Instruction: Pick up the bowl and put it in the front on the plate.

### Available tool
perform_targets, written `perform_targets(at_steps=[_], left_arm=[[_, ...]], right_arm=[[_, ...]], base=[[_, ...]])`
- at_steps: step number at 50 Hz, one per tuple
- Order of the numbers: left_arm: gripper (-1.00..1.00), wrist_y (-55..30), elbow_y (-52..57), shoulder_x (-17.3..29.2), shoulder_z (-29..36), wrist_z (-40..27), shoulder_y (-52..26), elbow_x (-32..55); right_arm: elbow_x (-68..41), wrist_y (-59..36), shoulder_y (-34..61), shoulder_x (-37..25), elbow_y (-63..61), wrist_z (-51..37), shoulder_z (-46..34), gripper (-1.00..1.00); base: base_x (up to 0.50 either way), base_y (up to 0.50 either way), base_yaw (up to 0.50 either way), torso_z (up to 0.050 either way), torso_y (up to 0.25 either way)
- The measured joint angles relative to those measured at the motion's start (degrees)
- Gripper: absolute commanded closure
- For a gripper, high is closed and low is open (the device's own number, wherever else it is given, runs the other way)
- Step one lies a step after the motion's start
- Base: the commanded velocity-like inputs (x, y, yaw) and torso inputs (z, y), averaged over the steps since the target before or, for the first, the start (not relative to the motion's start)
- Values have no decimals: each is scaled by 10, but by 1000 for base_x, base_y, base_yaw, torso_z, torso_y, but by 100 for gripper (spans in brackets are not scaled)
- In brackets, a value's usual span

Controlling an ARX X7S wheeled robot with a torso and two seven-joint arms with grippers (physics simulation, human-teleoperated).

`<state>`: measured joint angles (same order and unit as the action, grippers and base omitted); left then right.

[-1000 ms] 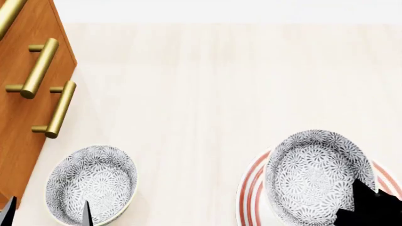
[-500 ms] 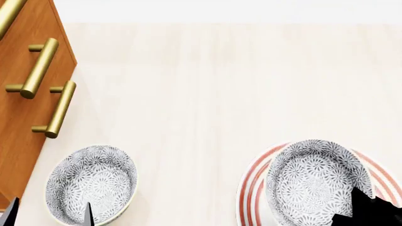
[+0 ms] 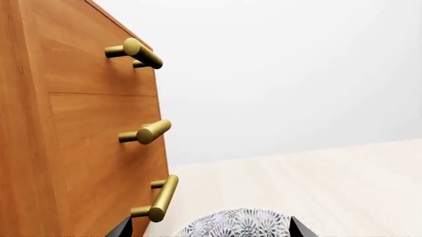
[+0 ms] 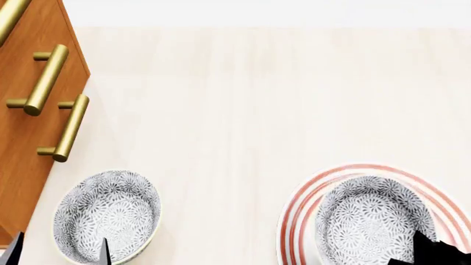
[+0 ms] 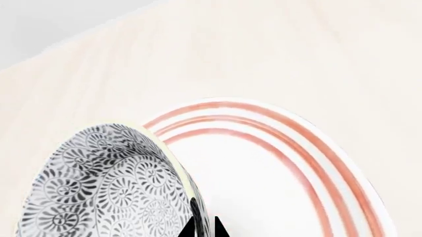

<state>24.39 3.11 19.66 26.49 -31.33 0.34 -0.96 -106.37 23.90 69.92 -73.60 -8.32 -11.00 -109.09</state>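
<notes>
The bowl (image 4: 372,221) sits low in the lower right of the head view, over the plate (image 4: 301,212), with the right hand (image 4: 434,251) pinching its near rim; in the right wrist view the two dark fingertips (image 5: 203,228) close on the rim, one inside and one outside, and the bowl (image 5: 105,182) looks tilted against the white plate (image 5: 277,168). Whether its foot already touches the plate cannot be told. My worry is that a release while tilted or off-centre would let the bowl rock, slide toward the red rings, or nudge the plate across the tabletop (image 4: 243,99). At lower left a second bowl (image 4: 107,212) lies between the spread tips of the left hand (image 4: 55,251), which holds nothing. The wooden cabinet (image 4: 22,121) with brass handles stands well apart.
</notes>
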Motion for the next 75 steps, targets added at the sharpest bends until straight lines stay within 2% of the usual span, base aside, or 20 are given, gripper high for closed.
perform_targets(at_steps=[27, 28, 53, 58, 62, 69, 72, 75], left_arm=[[-100, -2, 0, 3, 6, -1, 0, 4], [-100, -2, 0, 3, 6, -1, 0, 4], [-100, -6, 4, 5, 6, -6, -3, 7], [-100, -5, 5, 6, 6, -7, -3, 7], [-100, -4, 6, 7, 5, -10, -4, 4], [-100, -6, 15, 8, 2, -17, -4, -3], [-100, -10, 22, 10, -3, -19, -5, 1], [-100, -14, 27, 11, -11, -24, -8, 6]], right_arm=[[10, 0, -14, 15, 25, -7, 1, 100], [11, 0, -13, 14, 24, -7, 1, -100], [53, -38, 72, -61, -49, -53, 45, -100], [49, -15, 78, -82, -65, -55, 54, -100], [63, 38, 72, -97, -77, -56, 54, -100], [135, 180, 23, -110, -94, -78, 56, -100], [180, 226, -62, -97, -94, -92, 125, -100], [241, 260, -189, -52, -81, -118, 244, -100]], base=[[0, 0, 0, 0, 0], [0, 0, 0, 0, 0], [0, 0, 0, 0, 0], [0, 0, 0, 0, 0], [0, 0, 0, 0, 0], [0, 0, 0, 0, 0], [0, 0, 0, 0, 0], [0, 0, 0, 0, 0]])
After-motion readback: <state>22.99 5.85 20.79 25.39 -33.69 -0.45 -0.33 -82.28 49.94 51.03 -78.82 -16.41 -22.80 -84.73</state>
